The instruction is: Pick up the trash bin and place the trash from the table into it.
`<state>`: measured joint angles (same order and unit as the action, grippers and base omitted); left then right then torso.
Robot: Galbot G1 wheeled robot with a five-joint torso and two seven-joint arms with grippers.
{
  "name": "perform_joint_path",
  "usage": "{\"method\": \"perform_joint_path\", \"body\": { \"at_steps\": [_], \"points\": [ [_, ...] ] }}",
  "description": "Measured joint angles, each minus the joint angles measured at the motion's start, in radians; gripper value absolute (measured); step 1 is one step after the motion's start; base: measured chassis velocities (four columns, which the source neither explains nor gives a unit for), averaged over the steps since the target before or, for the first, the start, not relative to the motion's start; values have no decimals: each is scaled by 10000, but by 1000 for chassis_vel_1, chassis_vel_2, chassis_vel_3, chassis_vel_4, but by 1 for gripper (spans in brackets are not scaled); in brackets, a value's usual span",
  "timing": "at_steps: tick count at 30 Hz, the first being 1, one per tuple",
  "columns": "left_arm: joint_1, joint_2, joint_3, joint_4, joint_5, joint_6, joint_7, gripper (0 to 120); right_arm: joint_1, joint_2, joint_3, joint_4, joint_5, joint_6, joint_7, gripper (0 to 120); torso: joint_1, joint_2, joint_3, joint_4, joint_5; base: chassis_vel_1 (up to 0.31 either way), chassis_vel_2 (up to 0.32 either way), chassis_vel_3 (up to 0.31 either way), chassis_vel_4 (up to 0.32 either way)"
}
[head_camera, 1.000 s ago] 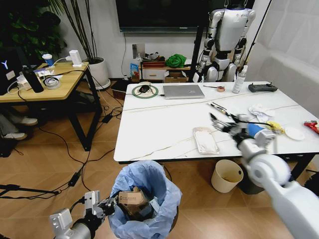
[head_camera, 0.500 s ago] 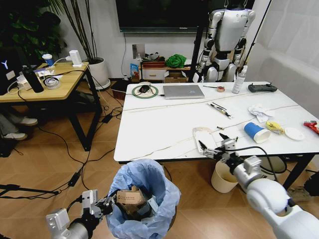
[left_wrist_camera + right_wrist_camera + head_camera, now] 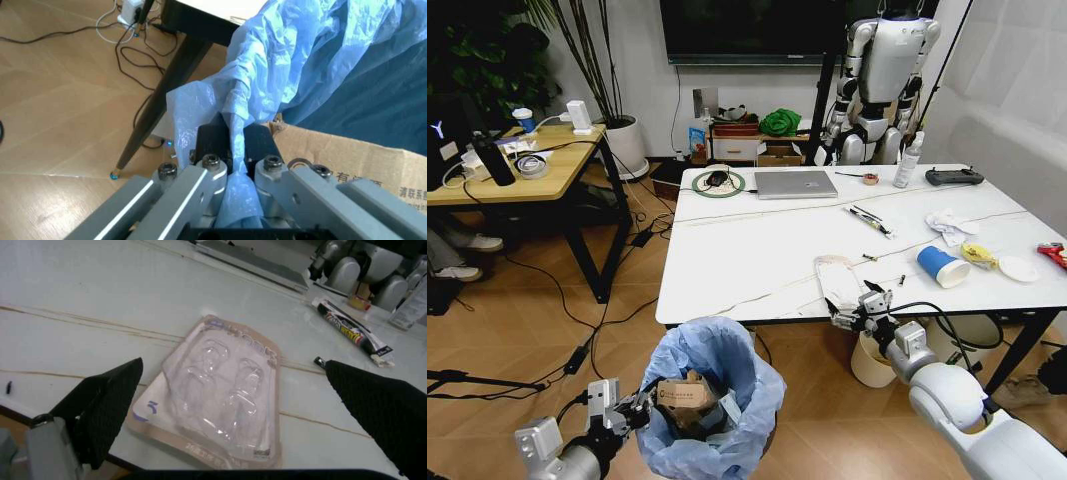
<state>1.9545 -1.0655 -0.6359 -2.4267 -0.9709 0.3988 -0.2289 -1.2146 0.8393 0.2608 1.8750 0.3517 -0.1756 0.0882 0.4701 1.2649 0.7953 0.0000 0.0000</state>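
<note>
I am pinching crinkled, translucent light-blue plastic film [image 3: 235, 150] between my left gripper [image 3: 233, 175]'s brushed-metal fingers, with matt brown cardboard [image 3: 347, 160] lying just beside that film. My right gripper [image 3: 240, 415]'s wide-spread matt black textured pads [image 3: 110, 405] are flanking a clear, glossy plastic blister packet [image 3: 217, 395] with a tan paper border. The packet is lying on the table [image 3: 87, 295]'s smooth, glossy white, faintly veined top.

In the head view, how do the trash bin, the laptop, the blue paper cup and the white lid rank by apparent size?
1. trash bin, though it is nearest the camera
2. laptop
3. blue paper cup
4. white lid
</note>
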Motion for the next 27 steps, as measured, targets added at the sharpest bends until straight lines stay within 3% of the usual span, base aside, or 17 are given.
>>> {"method": "perform_joint_path", "body": {
  "at_steps": [15,27],
  "points": [
    [-15,-39,-17,-32,28,-15,17,0,449,12,-662,-315,-318,15,3,100,0,0,0,0,0,0,0,0,0],
    [-76,-7,13,11,3,-30,33,0,637,-5,-579,-683,-1034,18,35,100,0,0,0,0,0,0,0,0,0]
  ]
}}
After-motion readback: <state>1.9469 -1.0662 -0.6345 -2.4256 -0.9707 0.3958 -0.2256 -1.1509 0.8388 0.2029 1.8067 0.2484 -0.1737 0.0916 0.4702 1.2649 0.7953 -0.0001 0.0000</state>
